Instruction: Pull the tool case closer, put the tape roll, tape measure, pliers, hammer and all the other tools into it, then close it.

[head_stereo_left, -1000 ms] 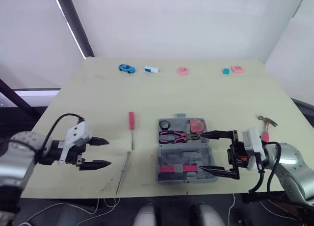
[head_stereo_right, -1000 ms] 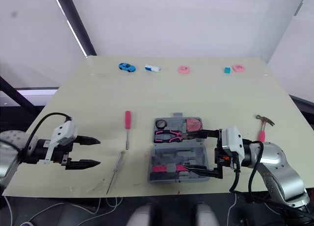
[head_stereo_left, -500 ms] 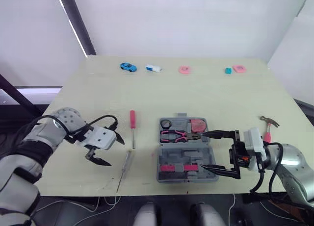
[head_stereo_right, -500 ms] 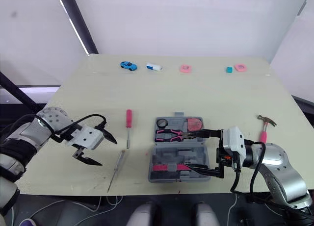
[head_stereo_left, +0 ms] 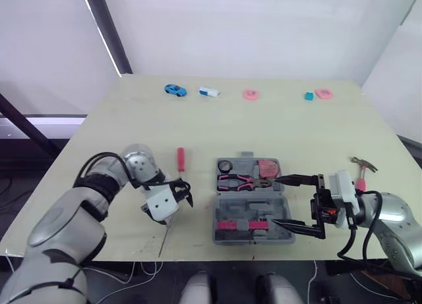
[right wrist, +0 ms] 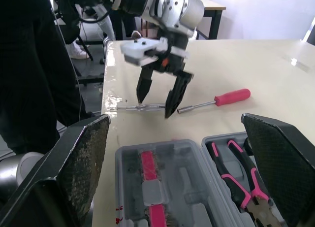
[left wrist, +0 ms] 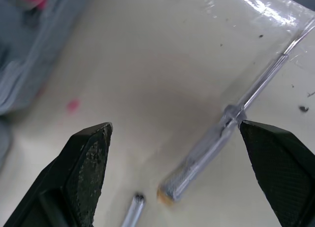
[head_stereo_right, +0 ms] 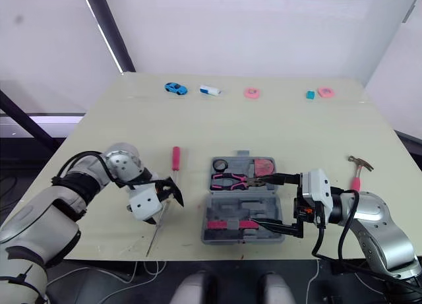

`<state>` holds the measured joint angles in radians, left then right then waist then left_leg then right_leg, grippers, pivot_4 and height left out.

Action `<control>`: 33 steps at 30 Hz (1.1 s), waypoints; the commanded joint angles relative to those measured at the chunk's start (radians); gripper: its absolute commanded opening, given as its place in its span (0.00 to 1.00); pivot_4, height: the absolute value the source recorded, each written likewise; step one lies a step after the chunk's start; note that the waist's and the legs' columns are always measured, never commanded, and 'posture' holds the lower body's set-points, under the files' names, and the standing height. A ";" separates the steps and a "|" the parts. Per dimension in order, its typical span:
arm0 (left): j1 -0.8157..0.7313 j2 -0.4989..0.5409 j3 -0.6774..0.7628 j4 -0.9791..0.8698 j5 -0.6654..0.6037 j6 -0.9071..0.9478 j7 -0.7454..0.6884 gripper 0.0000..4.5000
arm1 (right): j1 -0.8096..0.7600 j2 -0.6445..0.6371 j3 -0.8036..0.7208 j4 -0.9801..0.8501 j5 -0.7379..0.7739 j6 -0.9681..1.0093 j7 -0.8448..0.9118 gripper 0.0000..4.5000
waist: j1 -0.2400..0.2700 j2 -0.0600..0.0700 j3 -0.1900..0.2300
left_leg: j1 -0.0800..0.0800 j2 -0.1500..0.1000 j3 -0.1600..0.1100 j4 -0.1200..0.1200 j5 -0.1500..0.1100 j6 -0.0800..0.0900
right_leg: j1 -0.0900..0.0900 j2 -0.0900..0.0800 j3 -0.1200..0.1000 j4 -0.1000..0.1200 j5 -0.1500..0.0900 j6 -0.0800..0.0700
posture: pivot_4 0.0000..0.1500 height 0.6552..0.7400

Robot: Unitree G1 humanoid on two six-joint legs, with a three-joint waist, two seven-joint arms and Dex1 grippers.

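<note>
Since a second ago your left end effector (right wrist: 153, 110) has swung in from the left side of the tabletop (head_stereo_left: 277, 129) and turned fingers-down over the clear screwdriver (left wrist: 206, 150). Your right end effector (head_stereo_left: 272, 201) has held its place at the case (head_stereo_left: 253, 196). Tools and case lie where they lay.

Findings, near edge first:

- **Clear screwdriver:** It lies flat close to the near edge, left of the case, with its shaft toward you.
- **Left end effector:** It is spread and empty, with one finger on each side of that screwdriver. The tips stand low over the tabletop, and contact cannot be confirmed.
- **Case:** It lies open and flat at mid-tabletop near the edge. Its near half holds a pink bar (head_stereo_left: 241, 225).
- **Right end effector:** It comes in from the right, spread wide and holding nothing. One fingertip is over the case's near half and the other is by the nose of the pliers (head_stereo_left: 239, 182). You cannot tell whether either touches.
- **Far half of the case:** The pink-handled pliers lie across it. Behind them sit the black tape roll (head_stereo_left: 225, 166) on the left and a pink item (head_stereo_left: 266, 167) on the right.
- **Red screwdriver (head_stereo_left: 180, 160):** It lies on the tabletop left of the case's far half, near it but apart.
- **Hammer (head_stereo_left: 360, 169):** It lies right of the case, outside it, just beyond your right arm.
- **Far edge:** A row runs left to right of a blue toy car (head_stereo_left: 175, 90), a white block (head_stereo_left: 209, 92), a pink disc (head_stereo_left: 250, 94), a teal cube (head_stereo_left: 308, 96) and a pink piece (head_stereo_left: 323, 93).
</note>
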<state>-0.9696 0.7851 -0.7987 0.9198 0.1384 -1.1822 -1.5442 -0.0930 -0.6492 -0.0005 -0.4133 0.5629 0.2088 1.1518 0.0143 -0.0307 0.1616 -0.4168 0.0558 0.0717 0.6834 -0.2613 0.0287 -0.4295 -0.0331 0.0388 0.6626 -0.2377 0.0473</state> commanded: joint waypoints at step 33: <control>0.916 0.363 0.764 -1.226 -0.616 1.679 0.600 0.00 | -0.050 -0.023 -0.014 0.026 0.018 -0.006 0.037 1.00 | -0.022 0.006 -0.003 | 0.002 0.002 -0.002 0.001 0.000 0.000 | 0.002 -0.001 -0.002 0.002 0.001 0.002 | 1.00 1.00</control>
<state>-0.1180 1.1507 -0.1348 -0.1856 -0.3919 0.2931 -1.0582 -0.1352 -0.6631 -0.0030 -0.3714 0.5646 0.2114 1.1762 -0.0076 -0.0247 0.1586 -0.4141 0.0582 0.0702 0.6845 -0.2614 0.0291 -0.4272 -0.0341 0.0372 0.6646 -0.2367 0.0494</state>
